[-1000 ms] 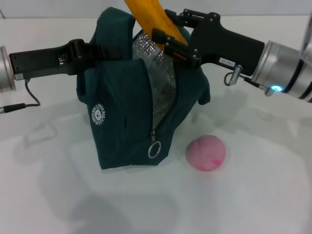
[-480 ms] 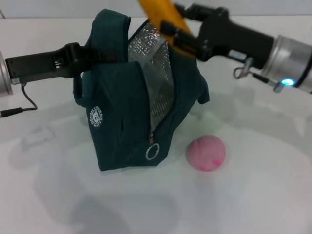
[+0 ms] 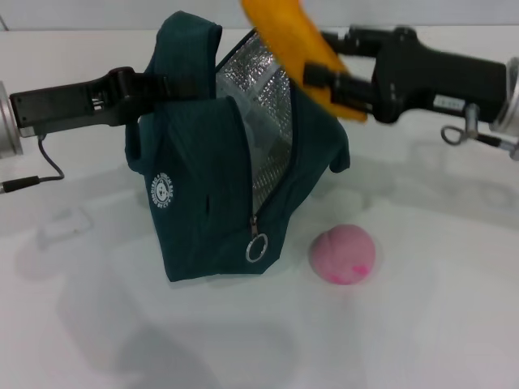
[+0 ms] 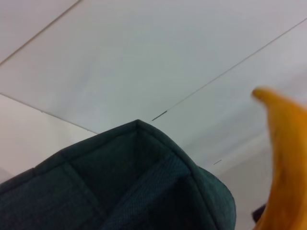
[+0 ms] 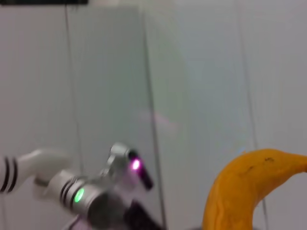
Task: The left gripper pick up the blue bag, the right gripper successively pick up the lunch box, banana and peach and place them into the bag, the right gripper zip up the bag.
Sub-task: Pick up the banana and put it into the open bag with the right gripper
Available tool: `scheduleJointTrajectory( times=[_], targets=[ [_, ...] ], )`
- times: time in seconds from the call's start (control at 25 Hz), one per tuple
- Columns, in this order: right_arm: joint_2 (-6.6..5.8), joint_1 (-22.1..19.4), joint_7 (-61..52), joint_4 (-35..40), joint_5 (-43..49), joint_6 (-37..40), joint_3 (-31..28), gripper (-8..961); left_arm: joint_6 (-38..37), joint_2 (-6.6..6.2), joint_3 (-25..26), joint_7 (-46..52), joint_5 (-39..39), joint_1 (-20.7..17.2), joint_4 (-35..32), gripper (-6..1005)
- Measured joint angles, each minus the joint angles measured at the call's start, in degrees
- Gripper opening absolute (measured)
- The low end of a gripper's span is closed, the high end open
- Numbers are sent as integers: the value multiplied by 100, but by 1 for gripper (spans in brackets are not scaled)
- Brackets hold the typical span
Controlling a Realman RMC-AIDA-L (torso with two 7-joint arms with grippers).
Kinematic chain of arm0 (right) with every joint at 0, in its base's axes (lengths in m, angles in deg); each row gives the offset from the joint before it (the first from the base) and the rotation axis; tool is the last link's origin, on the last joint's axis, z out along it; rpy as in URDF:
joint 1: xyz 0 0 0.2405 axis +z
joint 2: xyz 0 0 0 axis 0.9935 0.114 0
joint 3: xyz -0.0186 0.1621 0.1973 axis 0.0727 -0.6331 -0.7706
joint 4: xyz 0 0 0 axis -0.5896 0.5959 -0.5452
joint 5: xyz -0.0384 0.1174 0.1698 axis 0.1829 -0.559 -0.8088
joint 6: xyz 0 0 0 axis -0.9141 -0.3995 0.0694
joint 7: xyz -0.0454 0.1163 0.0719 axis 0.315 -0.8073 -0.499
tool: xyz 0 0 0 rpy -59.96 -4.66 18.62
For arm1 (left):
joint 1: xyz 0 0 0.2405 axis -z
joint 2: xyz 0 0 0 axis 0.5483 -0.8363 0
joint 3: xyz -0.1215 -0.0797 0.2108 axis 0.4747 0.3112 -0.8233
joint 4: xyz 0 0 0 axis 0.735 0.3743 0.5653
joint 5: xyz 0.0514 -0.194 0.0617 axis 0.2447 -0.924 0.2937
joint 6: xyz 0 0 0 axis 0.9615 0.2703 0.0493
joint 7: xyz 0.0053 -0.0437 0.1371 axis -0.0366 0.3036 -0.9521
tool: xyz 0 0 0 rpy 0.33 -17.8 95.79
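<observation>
Teal-blue fabric: the blue bag (image 3: 212, 178), standing on the white table (image 3: 422, 324), mouth open toward the robot's right, silver foil lining (image 3: 263, 121) showing inside, ring zip pull (image 3: 257, 247) hanging low on the front, small round white logo (image 3: 164, 192) on the side panel. Held up by its top at the robot's left side by the left gripper (image 3: 158, 85), fingers pressed together on the bag's upper fabric, black arm reaching in from the left edge of the head view, thin cable (image 3: 32, 174) trailing below it. In the left wrist view, only the bag's dark top corner (image 4: 139, 182) close up, with the banana's tip (image 4: 283, 158) beside it.

Above the bag's open mouth, tilted, clear of the fabric: the banana (image 3: 304, 57), yellow-orange, pinched across its lower part by the right gripper (image 3: 336, 85), jaws clamped on the fruit, black body stretching off toward the right edge. Same banana (image 5: 244, 191) filling the lower corner of the right wrist view, another arm's silver wrist with lit spots farther off.

On the table just in front of the bag's open side, near but apart from it: the peach (image 3: 343, 254), round, pink, mottled. Lunch box not made out from these views.
</observation>
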Motion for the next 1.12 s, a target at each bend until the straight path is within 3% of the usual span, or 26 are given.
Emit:
scheduleJointTrajectory(
  times=[0.12, 0.44, 0.72, 1.12],
  targets=[
    [-18, -141, -556, 309, 843, -50, -369, 425, -9, 7, -9, 0, -1, 2, 0, 30],
    [261, -312, -1685, 781, 2904, -49, -1458, 425, -24, 55, -35, -12, -32, 35, 0, 30],
    [322, -260, -2478, 1124, 3741, 13, -1518, 425, -207, 89, -69, -235, -298, 28, 0, 30],
    [416, 121, -2937, 1320, 4103, 332, -1500, 424, -207, 94, -71, -258, -267, 49, 144, 30]
  ],
)
